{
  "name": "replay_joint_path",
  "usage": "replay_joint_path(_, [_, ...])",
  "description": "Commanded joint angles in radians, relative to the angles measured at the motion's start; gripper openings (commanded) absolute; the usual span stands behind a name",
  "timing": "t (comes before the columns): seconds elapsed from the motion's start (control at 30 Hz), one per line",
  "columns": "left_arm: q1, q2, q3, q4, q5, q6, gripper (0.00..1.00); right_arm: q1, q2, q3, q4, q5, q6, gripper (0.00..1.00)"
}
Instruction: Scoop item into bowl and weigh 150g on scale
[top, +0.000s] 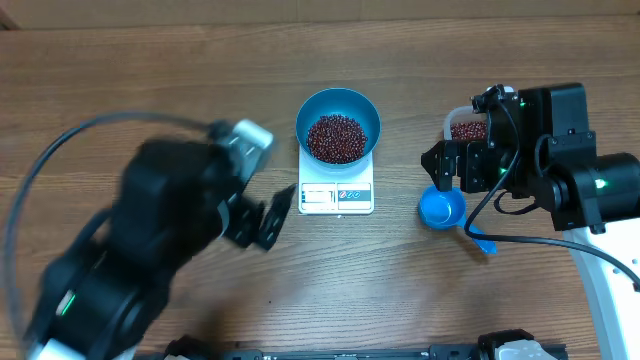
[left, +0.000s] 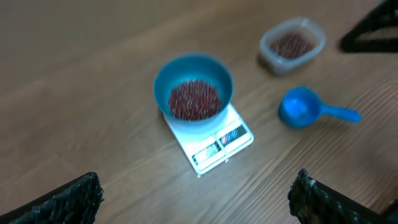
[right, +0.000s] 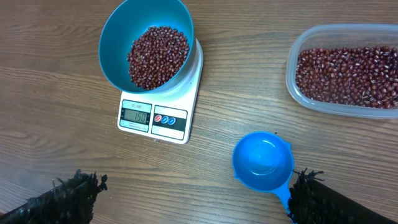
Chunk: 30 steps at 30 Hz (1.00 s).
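Beans (right: 158, 53) in bowl (right: 112, 37) on scale (right: 180, 118); left gripper (left: 196, 202), right gripper (right: 193, 202) both spread, empty.

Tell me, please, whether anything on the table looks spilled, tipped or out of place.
Nothing stands out. The bowl sits upright on the scale with the beans inside. The empty scoop lies on the table near the tub, and no stray beans show on the wood.
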<state>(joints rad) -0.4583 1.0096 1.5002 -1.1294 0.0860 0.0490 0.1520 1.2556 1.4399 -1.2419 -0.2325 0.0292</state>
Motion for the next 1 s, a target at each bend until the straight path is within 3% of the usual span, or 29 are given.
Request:
replay_joint_path(0.0, [-0.006,-0.063,-0.058,-0.008,0.008,-0.031,0.99,0.004,-0.008,0.027,0.006,-0.004,-0.005,1.0])
replay_joint_path(0.23, [-0.005,-0.184,-0.174,0.003,-0.018,-0.097,1.0,0.004,-0.008,0.027,0.006,-0.004,-0.005,1.0])
replay_joint_path(0.57, [0.034,-0.691,-0.853,0.461,-0.016,-0.229,1.0,0.004,-0.008,0.027,0.006,-0.004,-0.005,1.0])
replay_joint_path(0.8, [0.035,-0.96,-1.167,0.634,-0.016,-0.301,1.0,0.004,-0.008,0.027,0.006,-0.004,-0.005,1.0])
replay_joint_path(0.97, [0.061,-1.006,-1.281,0.724,-0.016,-0.325,1.0,0.004,-0.008,0.027,0.006,-0.004,-0.005,1.0])
